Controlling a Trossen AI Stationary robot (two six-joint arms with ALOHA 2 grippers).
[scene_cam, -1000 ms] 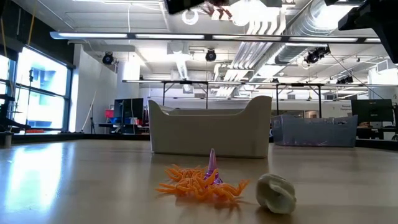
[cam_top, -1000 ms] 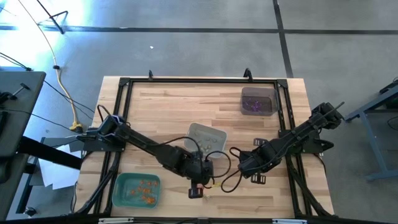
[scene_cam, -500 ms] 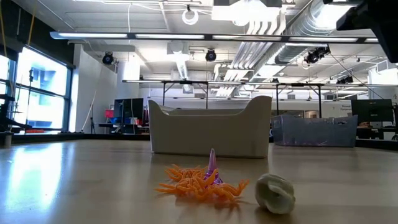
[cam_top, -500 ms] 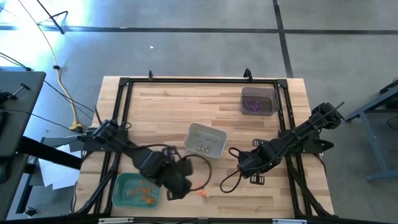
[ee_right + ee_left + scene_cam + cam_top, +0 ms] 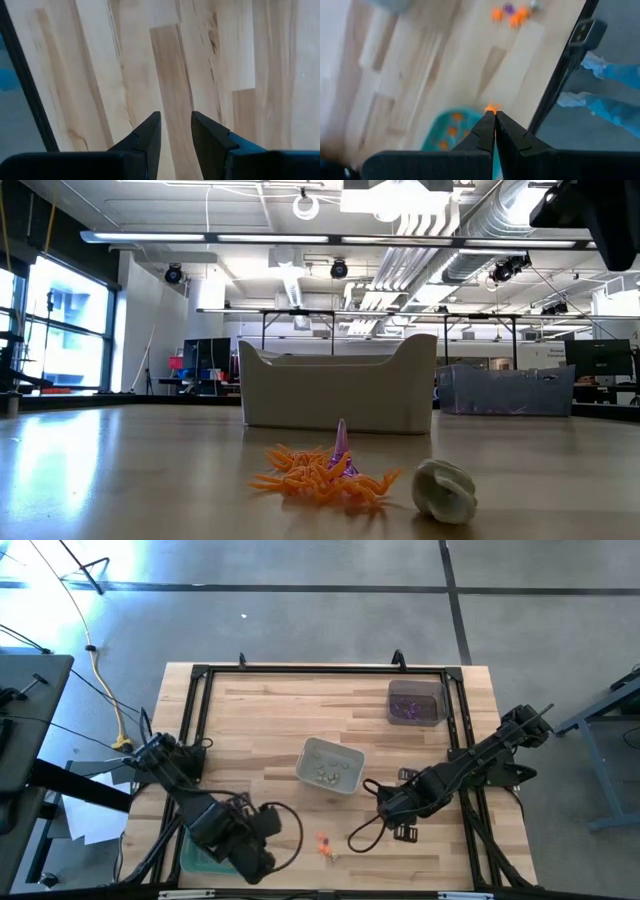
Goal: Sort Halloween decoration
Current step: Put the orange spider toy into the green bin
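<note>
My left gripper (image 5: 250,862) hovers over the green tray (image 5: 190,848) at the table's near left and is shut on an orange trinket (image 5: 492,107). More orange pieces (image 5: 451,131) lie in that tray (image 5: 436,136). A small heap stays on the wood near the near edge: a spidery orange trinket (image 5: 322,477), a purple cone (image 5: 340,444) and a pale whitish piece (image 5: 444,490), seen from above as an orange and pale cluster (image 5: 325,845). My right gripper (image 5: 386,802) is open (image 5: 175,122) above bare wood, right of the heap. My left gripper pinches the orange trinket (image 5: 492,107) between its two fingertips (image 5: 486,125), only at their free ends. The trinket is lifted clear, above the green tray's edge.
A grey tray (image 5: 330,765) with pale pieces sits at mid-table and shows as a pale bin (image 5: 338,392) behind the heap. A dark tray (image 5: 415,702) with purple pieces stands at the far right. A black frame (image 5: 320,670) rims the table. Loose black cable (image 5: 365,832) lies by the right arm.
My left gripper has swung from the heap at the near middle toward the table's left and near edge, ending over the green tray with the orange trinket still between its shut fingers. The heap has stayed where it was.
</note>
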